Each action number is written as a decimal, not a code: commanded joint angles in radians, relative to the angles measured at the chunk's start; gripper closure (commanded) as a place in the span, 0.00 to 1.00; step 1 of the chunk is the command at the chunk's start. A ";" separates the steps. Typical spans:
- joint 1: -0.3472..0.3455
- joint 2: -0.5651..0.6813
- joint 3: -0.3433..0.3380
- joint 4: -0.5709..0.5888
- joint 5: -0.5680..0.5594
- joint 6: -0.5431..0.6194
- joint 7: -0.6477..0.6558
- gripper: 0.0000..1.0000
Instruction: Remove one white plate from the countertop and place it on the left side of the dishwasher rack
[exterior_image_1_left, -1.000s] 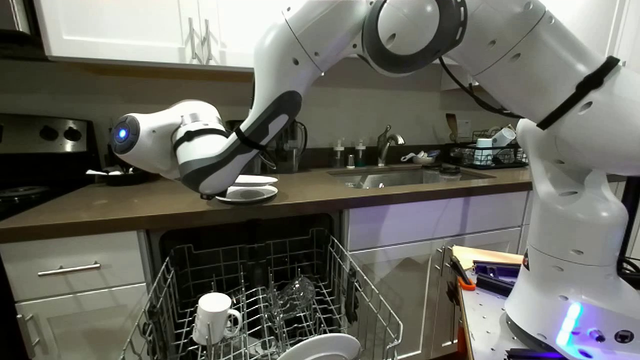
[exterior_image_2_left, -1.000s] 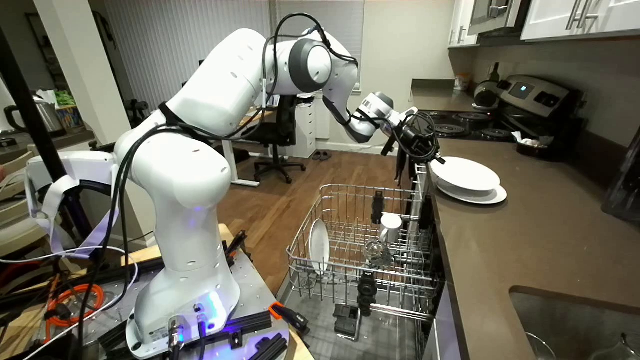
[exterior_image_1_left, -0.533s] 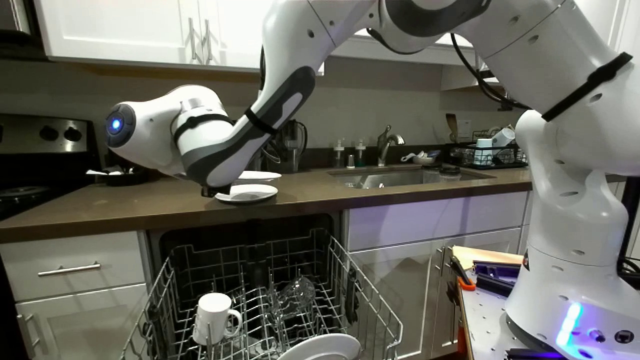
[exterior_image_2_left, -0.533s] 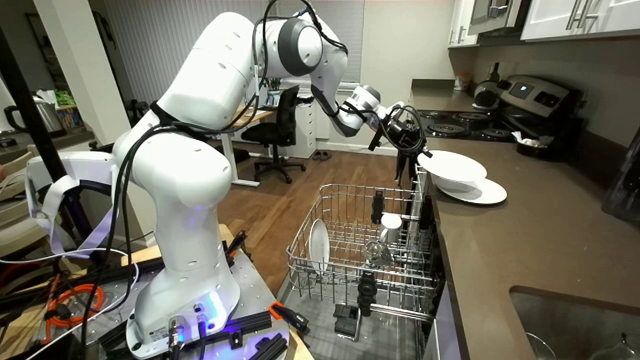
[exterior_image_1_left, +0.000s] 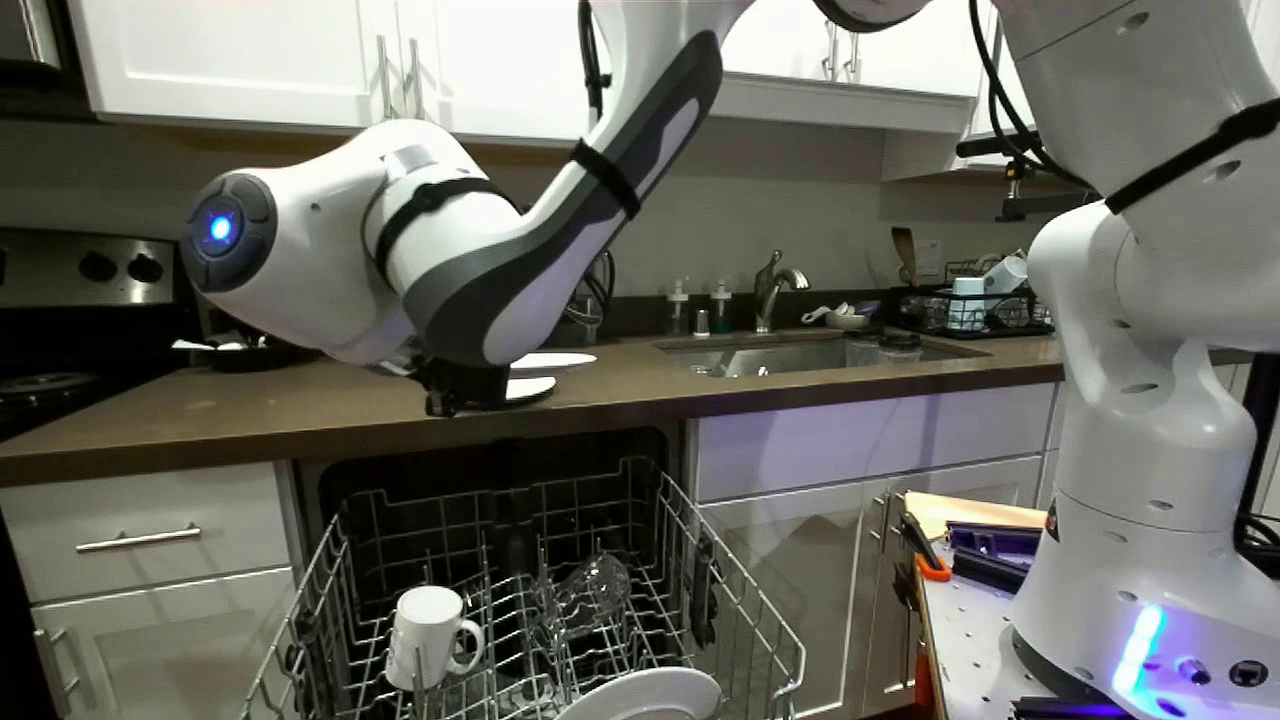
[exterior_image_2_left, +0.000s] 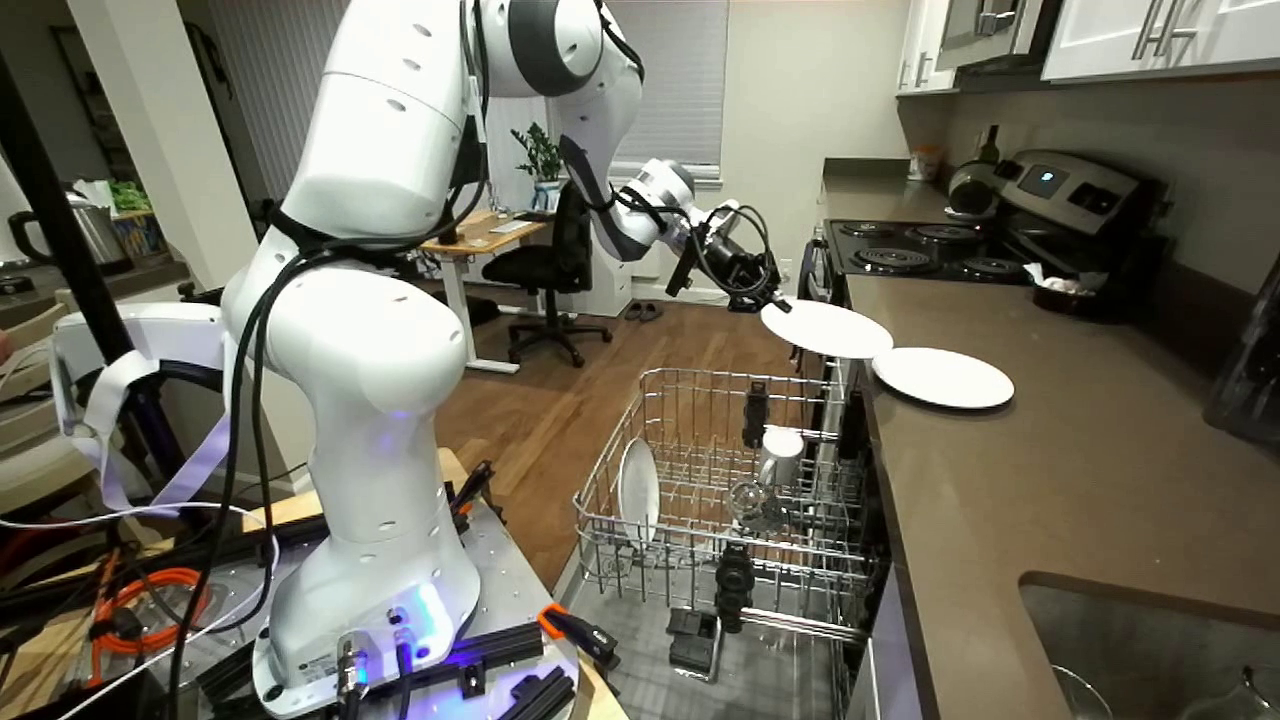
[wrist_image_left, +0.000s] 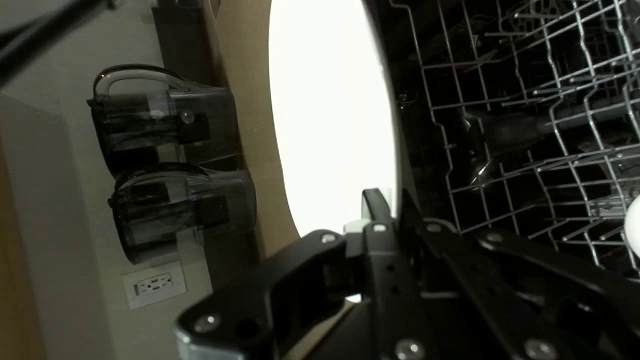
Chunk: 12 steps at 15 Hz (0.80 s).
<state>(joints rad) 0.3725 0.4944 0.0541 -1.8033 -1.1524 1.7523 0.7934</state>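
Dishwasher rack (exterior_image_2_left: 700, 373), grey-white wire, one: stood out from beneath the countertop (exterior_image_2_left: 1080, 450).

My gripper (wrist_image_left: 393, 206), black, one: was near the rack's countertop end and higher than its rim, pinching the edge of a white plate (exterior_image_2_left: 828, 328).

That plate, round, one: was off the countertop, in the air, held higher than the rack. In the wrist view it showed between the rack's wires and a strip of countertop. I could not tell whether it touched the plate next listed.

Second white plate (exterior_image_2_left: 943, 378), one: lay flat on the countertop, beside the rack's countertop end and higher than it.

Contents of the rack, taking up room among its upright tines: a third white plate (exterior_image_2_left: 638, 492), which stood on edge at the end away from the countertop; a white handled mug (exterior_image_1_left: 420, 637), which stood toward the countertop end; a clear glass (exterior_image_1_left: 597, 588), tilted, near the mug.

Clear handled jugs (wrist_image_left: 215, 117), two: stood across my held plate from the rack.

Electric stove (exterior_image_2_left: 895, 258), black top, one: was to one flank of the rack. Black shallow vessel (exterior_image_2_left: 1065, 304), one: sat on the countertop, on the rack's stove side.

Sink (exterior_image_2_left: 1140, 630), one: was set into the countertop on the rack's opposite flank. Black wire dish basket (exterior_image_1_left: 940, 328): sat on the sink side, well apart from the rack.
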 joint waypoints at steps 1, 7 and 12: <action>0.009 -0.162 0.075 -0.202 -0.026 -0.052 0.066 0.94; -0.019 -0.378 0.203 -0.403 0.086 0.041 0.026 0.94; -0.048 -0.565 0.214 -0.498 0.256 0.257 -0.057 0.94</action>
<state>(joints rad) 0.3668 0.0709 0.2607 -2.2225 -0.9790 1.8869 0.8233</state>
